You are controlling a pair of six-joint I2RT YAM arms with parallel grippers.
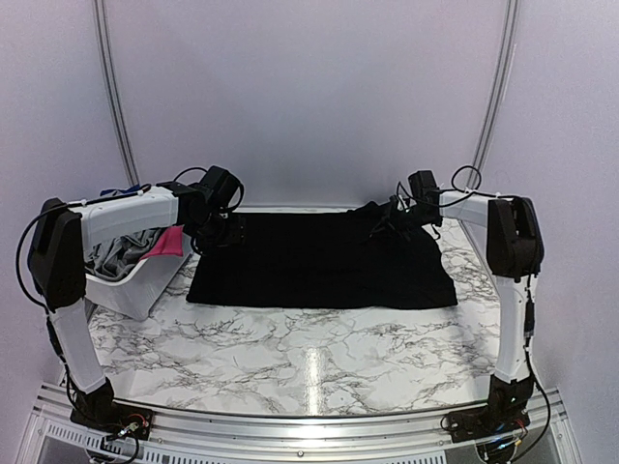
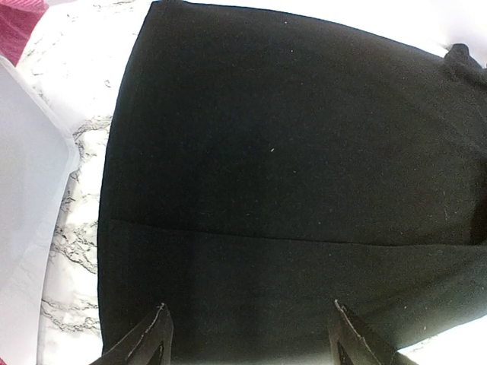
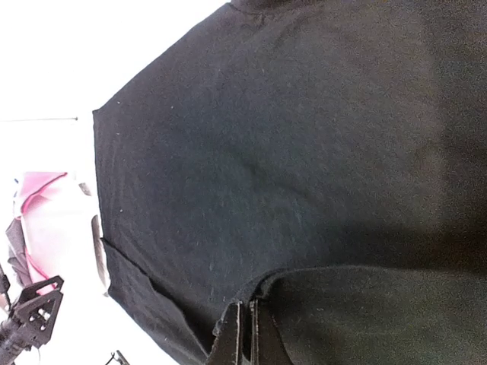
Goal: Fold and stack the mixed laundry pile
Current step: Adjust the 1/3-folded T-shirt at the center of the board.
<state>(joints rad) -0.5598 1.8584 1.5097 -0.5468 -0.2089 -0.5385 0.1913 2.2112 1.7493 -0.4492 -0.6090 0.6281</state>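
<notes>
Judging from the layout, the task is at an early stage: one piece, the black garment (image 1: 319,261), has been taken out and spread flat. No fold has been completed, no stack is visible, and the rest of the mixed laundry pile has yet to be handled. The enclosure consists of plain pale walls rising beyond the far edge of the black garment, with two curved metal rails running up them. The desk (image 1: 309,358) is a white marble-pattern surface with grey veining. It shows bare on the near side of the black garment, where overhead light glares off it, and an aluminium rail at its near edge carries both arm bases. The black garment itself lies as a broad, roughly rectangular sheet, mostly smooth, with one straight crease or seam visible in the left wrist view. Just to the left of the black garment stands the white basket (image 1: 131,290), holding a grey piece (image 1: 121,253) and a hot-pink piece (image 1: 166,242) that drapes over its rim. The left claw (image 2: 247,312) hangs over the far left corner of the black garment, its jaws spread wide with nothing between them. The right claw (image 3: 245,323) is at the far right corner, fully closed. A raised, bunched ridge of the black cloth meets its tips there, so it appears to be pinching that edge.
</notes>
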